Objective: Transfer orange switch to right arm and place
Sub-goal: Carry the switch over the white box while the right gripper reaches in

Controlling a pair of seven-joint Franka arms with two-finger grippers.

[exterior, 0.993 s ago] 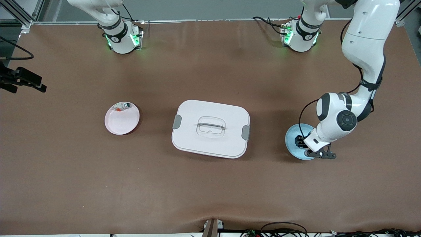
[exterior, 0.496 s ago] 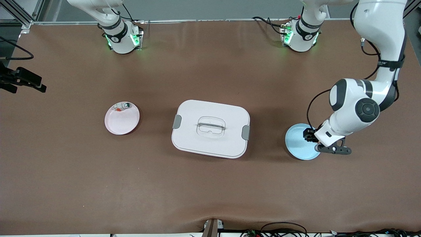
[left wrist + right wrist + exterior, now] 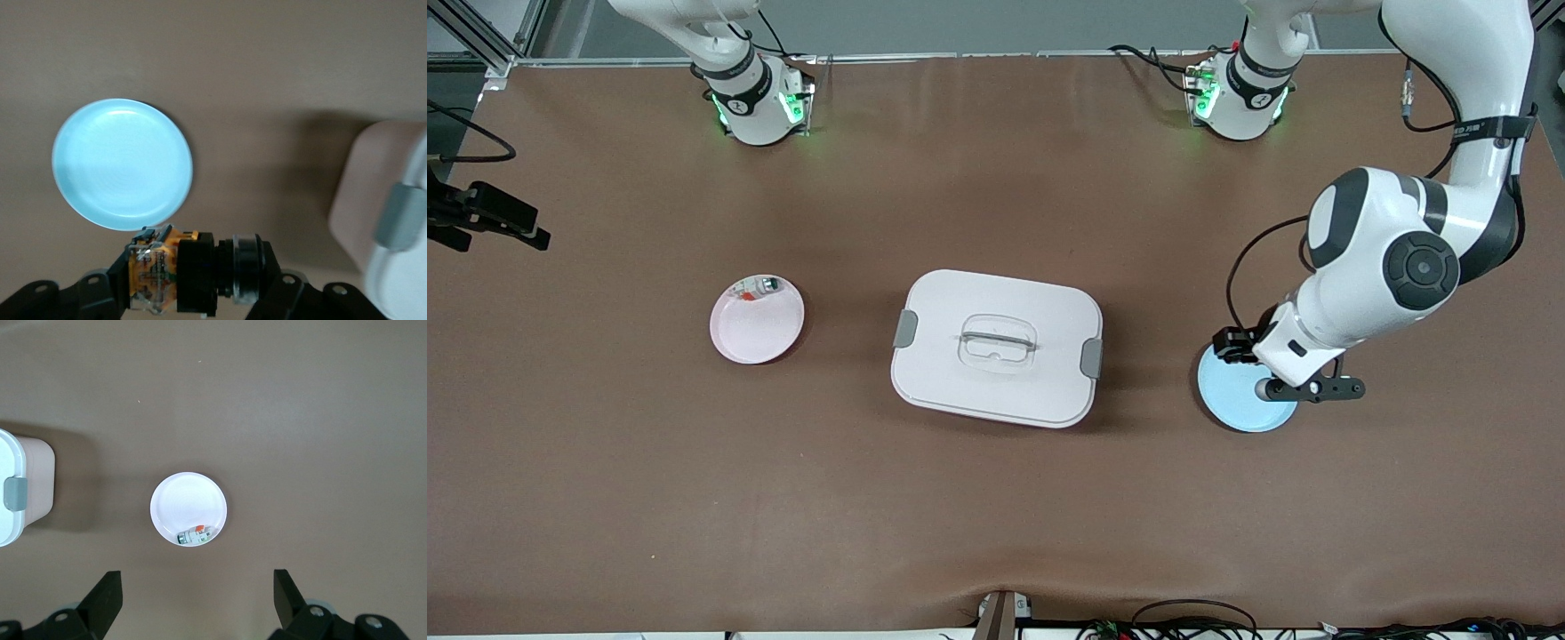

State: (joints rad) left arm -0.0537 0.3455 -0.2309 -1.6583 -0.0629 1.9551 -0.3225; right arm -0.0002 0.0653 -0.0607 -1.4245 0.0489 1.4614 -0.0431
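Brown surface seen with the orange switch carried in the air.
The switch is clamped between the fingers of the left gripper, over the blue plate at the left arm's end. A white lidded box lies mid-surface. The right gripper is held high over the pink plate, fingers spread apart, waiting.

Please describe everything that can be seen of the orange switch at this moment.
The orange switch is a small black cylinder lying on its side between the fingers of the left gripper, which is shut on it. One end carries a clear part with orange and tan marks; the other end shows a round dark collar with a shiny ring. It is lifted off the table, over the edge of the light blue plate, and touches nothing but the fingers. The plate itself is bare.
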